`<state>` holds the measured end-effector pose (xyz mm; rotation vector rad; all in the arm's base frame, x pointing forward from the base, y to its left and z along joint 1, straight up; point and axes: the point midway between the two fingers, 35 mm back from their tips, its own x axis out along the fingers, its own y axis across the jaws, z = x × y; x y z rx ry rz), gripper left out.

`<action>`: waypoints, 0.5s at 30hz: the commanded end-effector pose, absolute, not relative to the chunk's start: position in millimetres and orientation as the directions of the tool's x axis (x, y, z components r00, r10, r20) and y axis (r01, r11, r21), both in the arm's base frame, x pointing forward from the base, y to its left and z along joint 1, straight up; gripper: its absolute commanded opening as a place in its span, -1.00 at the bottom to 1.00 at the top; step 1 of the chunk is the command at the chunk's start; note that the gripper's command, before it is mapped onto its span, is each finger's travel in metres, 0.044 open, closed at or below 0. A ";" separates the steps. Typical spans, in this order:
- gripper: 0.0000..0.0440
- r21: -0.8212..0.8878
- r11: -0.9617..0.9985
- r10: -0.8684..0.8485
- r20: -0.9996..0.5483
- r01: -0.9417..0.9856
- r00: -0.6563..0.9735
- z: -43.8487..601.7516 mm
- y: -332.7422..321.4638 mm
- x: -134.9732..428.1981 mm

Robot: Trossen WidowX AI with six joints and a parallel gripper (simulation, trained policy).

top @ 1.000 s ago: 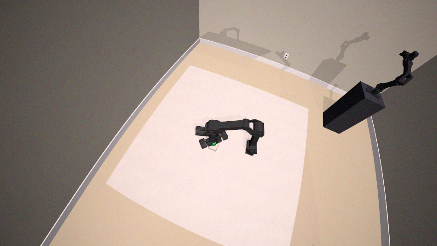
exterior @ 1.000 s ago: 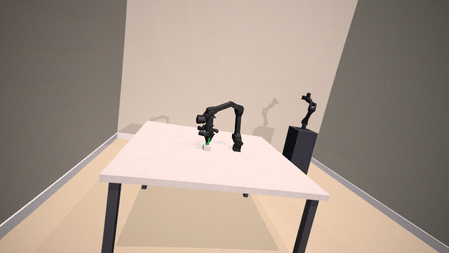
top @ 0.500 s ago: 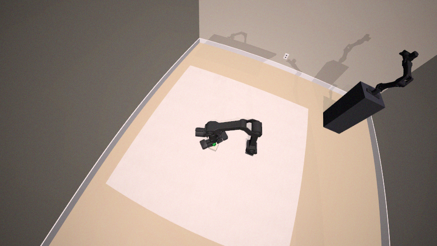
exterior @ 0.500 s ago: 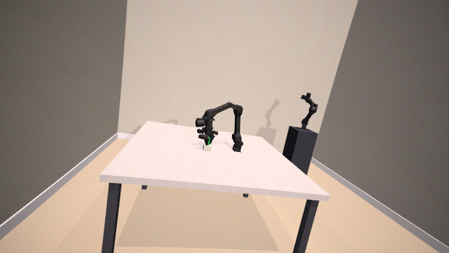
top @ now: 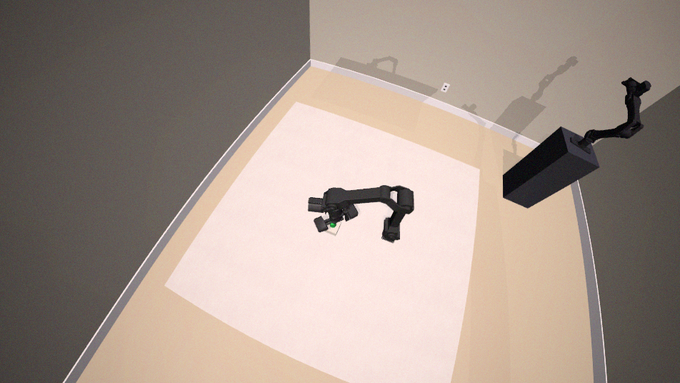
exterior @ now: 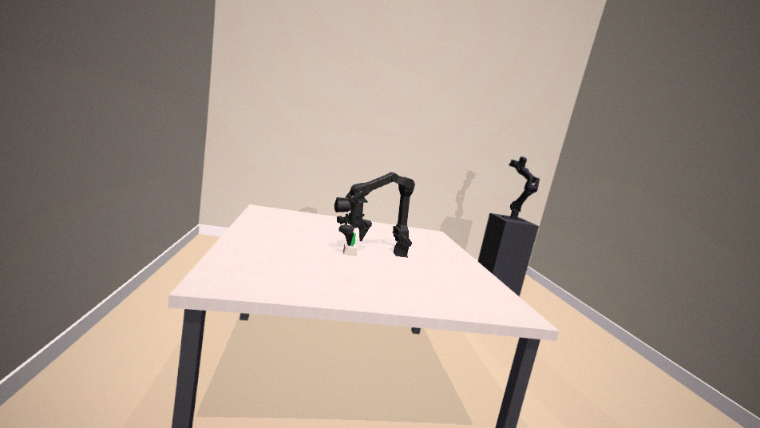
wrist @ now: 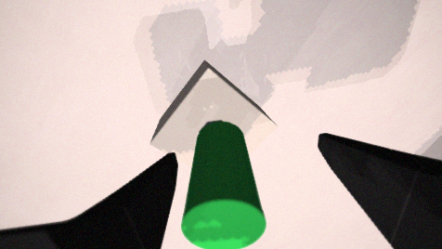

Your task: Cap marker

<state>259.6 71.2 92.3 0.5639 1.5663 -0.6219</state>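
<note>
The green cap [top: 332, 224] [exterior: 353, 239] [wrist: 223, 172] stands upright over the pale holder block [top: 334, 234] [exterior: 350, 251] [wrist: 204, 99]. The wrist view shows its round top close up. No separate marker body shows, and how far down the cap sits cannot be told. My gripper [exterior: 355, 242] [wrist: 247, 149] is open around the cap. The left finger in the wrist view is close beside the cap, and a wide gap lies between the cap and the right finger.
The white table [top: 304, 285] [exterior: 340, 289] carries the arm's base [top: 391, 234] [exterior: 401, 249], right of the block in the top and exterior views. A dark pedestal [top: 551, 171] [exterior: 508, 249] with a second arm [top: 633, 113] [exterior: 526, 183] stands beyond the table's right edge.
</note>
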 end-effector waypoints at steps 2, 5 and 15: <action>1.00 -0.022 0.730 0.010 -0.999 0.683 -0.043 106.1 72.7 264.5; 1.00 -0.003 0.730 0.015 -1.000 0.683 -0.020 118.0 73.1 267.3; 1.00 0.046 0.733 0.032 -0.999 0.679 0.033 139.8 73.2 269.9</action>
